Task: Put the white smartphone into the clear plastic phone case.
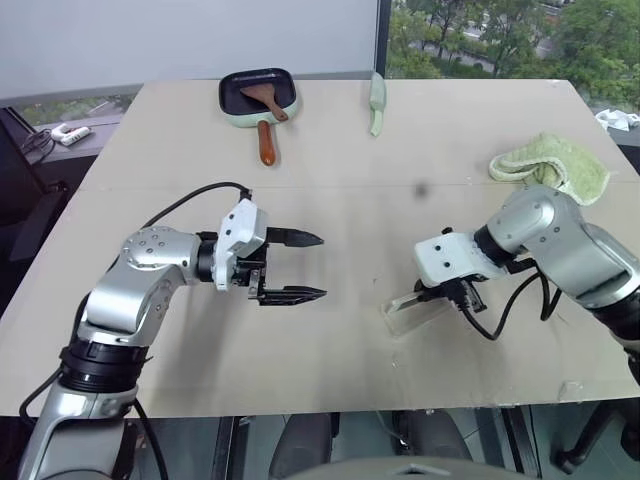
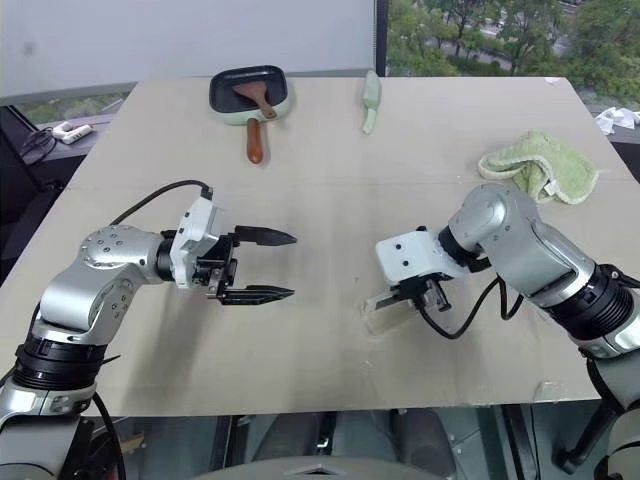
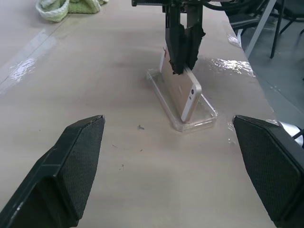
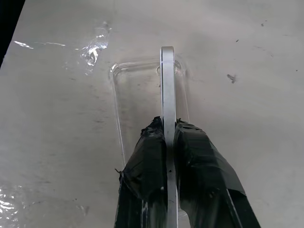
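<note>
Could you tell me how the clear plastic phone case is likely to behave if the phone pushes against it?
The clear plastic phone case looks thin and light, lying loose on the smooth table, so it would probably slide. Its low walls may flex. The white smartphone stands on edge in it, pinched by the right tool.

Smartphone (image 3: 183, 90) on edge in case (image 3: 202, 121); pan (image 1: 258, 92) far behind.

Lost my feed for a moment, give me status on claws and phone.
Right claw shut on white smartphone, held on edge over the clear plastic phone case. Left claw open, empty, off to the side. Nothing blocking.
</note>
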You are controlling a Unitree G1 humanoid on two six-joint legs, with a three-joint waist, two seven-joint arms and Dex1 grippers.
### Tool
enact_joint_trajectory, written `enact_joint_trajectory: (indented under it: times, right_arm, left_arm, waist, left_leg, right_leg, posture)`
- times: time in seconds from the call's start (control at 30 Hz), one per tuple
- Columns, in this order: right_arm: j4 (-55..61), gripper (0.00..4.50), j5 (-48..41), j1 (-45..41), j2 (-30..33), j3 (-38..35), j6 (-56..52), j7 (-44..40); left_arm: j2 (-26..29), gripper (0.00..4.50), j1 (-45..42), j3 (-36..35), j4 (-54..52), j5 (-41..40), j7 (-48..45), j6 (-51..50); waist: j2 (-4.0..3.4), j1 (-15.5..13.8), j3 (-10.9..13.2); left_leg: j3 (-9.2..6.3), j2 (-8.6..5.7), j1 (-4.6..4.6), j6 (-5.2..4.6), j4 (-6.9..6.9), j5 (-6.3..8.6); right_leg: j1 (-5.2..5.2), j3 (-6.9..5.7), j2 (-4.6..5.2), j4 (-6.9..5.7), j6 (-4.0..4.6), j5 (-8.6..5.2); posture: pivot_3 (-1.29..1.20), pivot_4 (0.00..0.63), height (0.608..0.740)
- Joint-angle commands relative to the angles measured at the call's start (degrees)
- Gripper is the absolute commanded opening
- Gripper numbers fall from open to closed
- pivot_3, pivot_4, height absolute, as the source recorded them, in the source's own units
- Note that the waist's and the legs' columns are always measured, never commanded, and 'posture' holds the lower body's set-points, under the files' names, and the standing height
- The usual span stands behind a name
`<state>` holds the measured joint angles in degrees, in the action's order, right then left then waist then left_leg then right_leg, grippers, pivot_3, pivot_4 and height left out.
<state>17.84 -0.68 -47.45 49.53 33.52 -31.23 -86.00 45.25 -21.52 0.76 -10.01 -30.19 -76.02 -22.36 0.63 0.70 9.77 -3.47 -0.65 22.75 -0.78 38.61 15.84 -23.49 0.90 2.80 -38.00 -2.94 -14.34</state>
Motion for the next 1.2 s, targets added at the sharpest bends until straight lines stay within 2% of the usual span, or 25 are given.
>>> enact_joint_trajectory:
  times: [0.03, 0.87, 1.2]
  right_arm:
    - [-0.6, 0.00, 0.1, -1.0, 0.1, 1.6, -0.5, -3.7]
    - [3.3, 0.00, -8.2, -4.9, 5.1, 4.8, 0.0, -6.5]
    - [-1.4, 0.00, -5.1, -5.3, 1.5, 6.8, 0.2, -5.6]
  left_arm:
    - [-0.1, 4.45, 0.2, 0.1, -1.0, 0.1, -0.1, 1.0]
    - [-0.7, 4.45, -0.8, 0.5, -0.5, 0.7, -0.6, 1.3]
    - [-1.4, 4.45, -0.4, -0.5, -2.6, -2.4, -2.3, 1.6]
  waist:
    - [0.00, 0.0, 0.0]
    - [-0.02, 0.1, 0.0]
    - [-0.01, 0.2, 0.0]
  left_leg:
    - [0.00, 0.00, 0.00, 0.00, 0.00, 0.00]
    - [-0.01, 0.00, 0.04, 0.00, -0.02, 0.00]
    - [-0.01, 0.01, 0.04, 0.00, -0.02, 0.00]
  right_leg:
    - [0.00, 0.00, 0.00, 0.00, 0.00, 0.00]
    - [-0.07, 0.00, 0.00, 0.00, 0.00, 0.00]
    - [-0.08, 0.01, -0.01, 0.00, 0.00, 0.00]
  posture:
    - [0.00, 0.150, 0.740]
    - [0.00, 0.150, 0.740]
    - [0.00, 0.150, 0.740]
